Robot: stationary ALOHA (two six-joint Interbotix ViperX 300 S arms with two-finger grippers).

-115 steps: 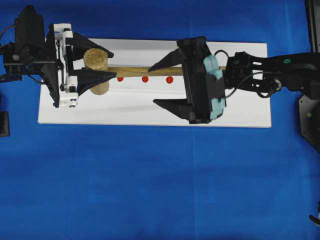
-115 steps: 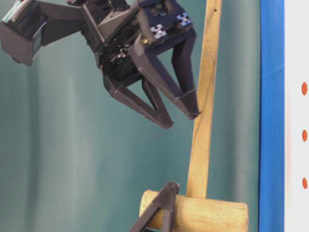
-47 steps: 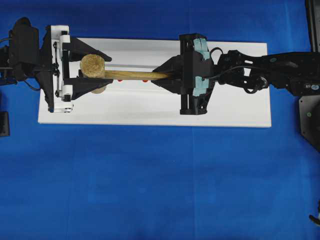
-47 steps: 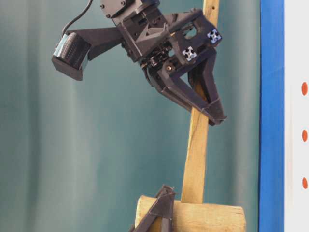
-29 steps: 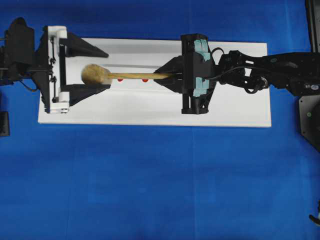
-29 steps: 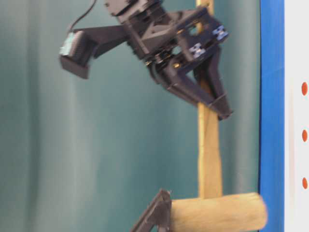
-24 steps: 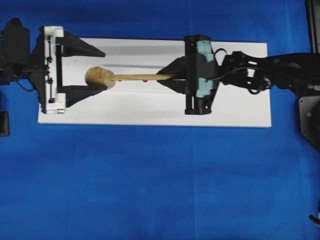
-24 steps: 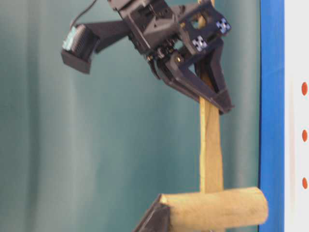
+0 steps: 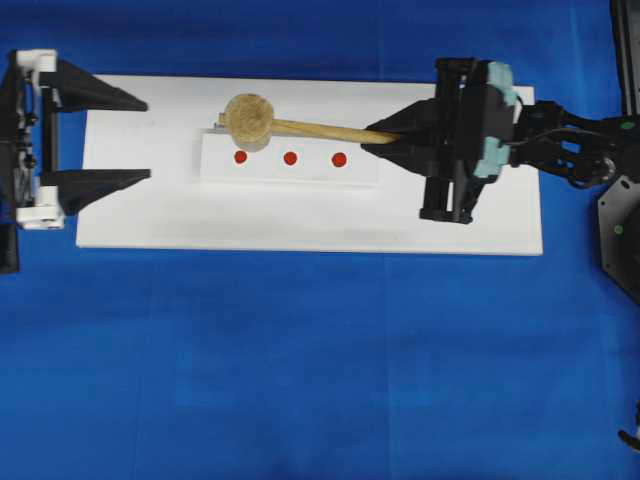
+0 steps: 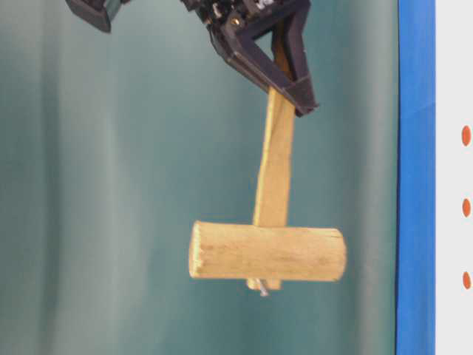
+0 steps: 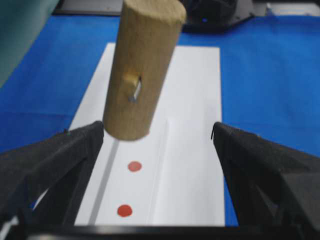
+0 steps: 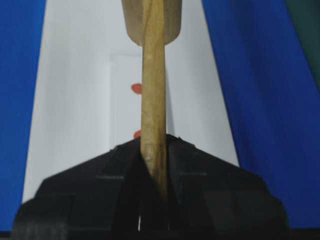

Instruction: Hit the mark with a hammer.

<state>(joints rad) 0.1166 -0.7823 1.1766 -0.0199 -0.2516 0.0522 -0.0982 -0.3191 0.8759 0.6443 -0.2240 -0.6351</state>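
Note:
The hammer is a light wooden mallet, its round head held in the air over the white board. My right gripper is shut on its handle. The right wrist view shows the handle pinched between the jaws of the right gripper. Three red marks sit in a row on a raised white strip, the left one just in front of the head. At the board's left end, my left gripper is open and empty. Its wrist view shows the head hanging above two marks.
Blue cloth surrounds the board. In the table-level view the head hangs away from the board's surface with a gap, and the marks show at the right edge. A black stand sits at the far right.
The left gripper opened, let go of the hammer head and drew back to the left. The right gripper shut on the handle and carried the hammer rightward.

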